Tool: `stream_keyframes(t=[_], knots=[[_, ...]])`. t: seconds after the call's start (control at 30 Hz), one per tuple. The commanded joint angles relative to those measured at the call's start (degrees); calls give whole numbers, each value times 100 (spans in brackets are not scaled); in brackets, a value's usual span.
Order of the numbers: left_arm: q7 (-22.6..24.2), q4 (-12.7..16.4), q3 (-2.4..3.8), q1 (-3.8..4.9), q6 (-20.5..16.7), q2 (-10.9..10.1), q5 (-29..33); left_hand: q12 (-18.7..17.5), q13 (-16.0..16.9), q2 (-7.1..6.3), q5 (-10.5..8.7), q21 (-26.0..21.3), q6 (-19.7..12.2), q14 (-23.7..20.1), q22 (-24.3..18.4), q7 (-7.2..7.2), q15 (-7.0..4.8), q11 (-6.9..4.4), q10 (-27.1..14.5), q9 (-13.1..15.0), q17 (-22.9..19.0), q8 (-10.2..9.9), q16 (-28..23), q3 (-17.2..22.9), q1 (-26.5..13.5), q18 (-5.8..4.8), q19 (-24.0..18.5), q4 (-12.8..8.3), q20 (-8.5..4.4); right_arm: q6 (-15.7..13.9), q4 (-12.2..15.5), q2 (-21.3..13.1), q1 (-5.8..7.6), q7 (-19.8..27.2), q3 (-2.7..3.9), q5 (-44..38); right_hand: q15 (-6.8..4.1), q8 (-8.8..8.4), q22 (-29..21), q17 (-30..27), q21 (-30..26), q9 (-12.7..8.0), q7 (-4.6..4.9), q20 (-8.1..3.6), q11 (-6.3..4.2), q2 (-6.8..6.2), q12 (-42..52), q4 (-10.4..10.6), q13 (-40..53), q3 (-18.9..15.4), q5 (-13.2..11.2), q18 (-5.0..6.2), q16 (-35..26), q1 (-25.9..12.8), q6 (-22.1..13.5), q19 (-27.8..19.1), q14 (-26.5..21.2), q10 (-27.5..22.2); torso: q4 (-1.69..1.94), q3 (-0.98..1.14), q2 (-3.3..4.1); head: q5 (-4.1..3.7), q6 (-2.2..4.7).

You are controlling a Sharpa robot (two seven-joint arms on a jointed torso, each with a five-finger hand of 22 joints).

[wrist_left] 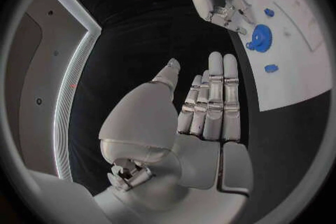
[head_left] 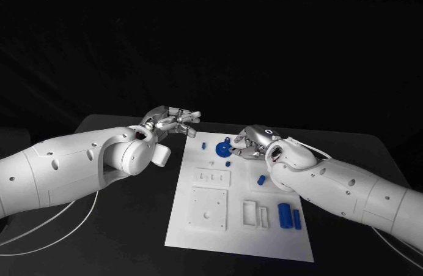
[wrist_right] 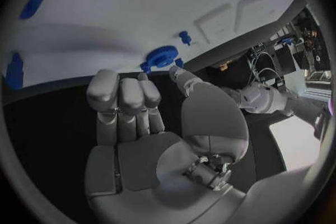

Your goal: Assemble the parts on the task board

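The white task board [head_left: 231, 227] lies in the middle of the black table. At its far end a blue gear [head_left: 223, 149] lies flat on the board. My right hand [head_left: 253, 142] has its fingers curled at the gear's rim, and thumb and fingertips are just clear of the gear [wrist_right: 162, 57]. From the left wrist the gear [wrist_left: 260, 38] shows with the right hand [wrist_left: 218, 3] close to its edge. My left hand [head_left: 173, 120] hovers past the board's far left corner, its fingers [wrist_left: 213, 101] straight and holding nothing. A blue peg [head_left: 203, 145] stands left of the gear.
Small blue parts [head_left: 227, 163] [head_left: 261, 179] lie mid-board, and two blue cylinders [head_left: 285, 215] rest near the right edge. White raised blocks [head_left: 209, 207] and slotted pieces [head_left: 253, 213] sit on the near half. Bare black table [head_left: 132, 227] flanks the board.
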Motion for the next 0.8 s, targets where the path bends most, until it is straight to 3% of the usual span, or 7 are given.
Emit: stream_keyframes(t=[0.03, 0.17, 0.2, 0.27, 0.43, 0.6, 0.8], knots=[[36, -5, 4, 2, 76, -8, -12, 8, 10, -2, 36, 19, -22, -33, -19, -10, 5, -7, -29, 7, -5, -1, -6, 9, 3, -8, -44, -19, -20, -590, 118, -137, -1, 149, 93, 663, 42, -11, 655, -16, -13, -5, 16, 47, 18, -25, 4, 21, -5, -218, -191, -2, -26, 127, -74, 322, -13, 10, -31, -5, -16, 11, 4], [43, -26, 5, 2, 69, -26, -18, 8, 10, -1, 35, 15, -10, -45, -24, -10, 7, -12, 17, 7, -8, -1, -11, 8, 3, -12, -57, -19, -17, -636, 313, -417, -7, 404, 309, 1270, 55, -13, 659, -19, -5, -5, 24, 63, 37, 83, 30, 58, 7, -1071, -121, 5, -8, 564, -117, 319, -20, 11, -51, 1, -33, 6, 23], [46, -32, 5, 2, 67, -30, -19, 8, 10, -1, 35, 15, -10, -45, -24, -10, 7, -12, 17, 7, -8, -1, -11, 8, 3, -12, -57, -19, -17, -603, 364, -497, -7, 474, 367, 1417, 56, -13, 663, -7, 11, -5, 25, 62, 35, 157, 37, 43, 12, -1486, 73, 7, 11, 747, -122, 319, -20, 9, -57, 4, -35, 10, 31], [51, -43, 5, 2, 65, -36, -21, 8, 10, -1, 35, 15, -10, -45, -24, -10, 7, -12, 17, 7, -8, -1, -11, 8, 3, -12, -57, -19, -17, -517, 433, -628, -8, 592, 459, 1641, 56, -14, 665, -6, 24, -6, 34, 64, 31, 186, 45, -21, 19, -1615, 62, 5, 17, 888, -121, 319, -20, 8, -74, 12, -41, 10, 48], [58, -84, 5, 2, 72, -61, -25, 8, 9, 0, 36, 19, -7, -45, -25, -9, 5, -15, 31, 7, -7, 0, -9, 8, 9, -13, -58, -24, -19, 102, 452, -1020, -9, 1128, 676, 2126, 58, -16, 673, 37, 50, -8, 46, 70, 36, 377, 49, -824, 34, -1700, 199, -6, 48, 1357, -51, 285, -29, -11, -135, 39, -63, 14, 76], [52, -118, 4, -2, 120, -66, -40, 9, 10, 13, 31, 27, 21, -44, -27, 1, 4, -27, 156, 9, -4, 2, -3, 2, 13, -15, -60, -31, -21, 584, 218, -1205, -13, 1542, 730, 2252, 63, -19, 687, 63, 113, -11, 45, 68, 31, 460, 55, -1276, 50, -1695, 389, -35, 47, 1476, 19, 252, -44, -31, -158, 61, -61, -20, 92], [52, -155, 4, -22, 153, -59, -54, 8, 9, 20, 34, 27, 28, -44, -27, 2, 3, -29, 173, 7, -3, -1, -2, 1, 14, -16, -63, -33, -21, 909, -112, -1288, -65, 1891, 748, 2154, 71, -19, 693, 61, 156, -13, 58, 77, 40, 469, 40, -1482, 46, -1702, 442, -51, 24, 1570, -6, 227, -60, -52, -197, 108, -69, -34, 100]])
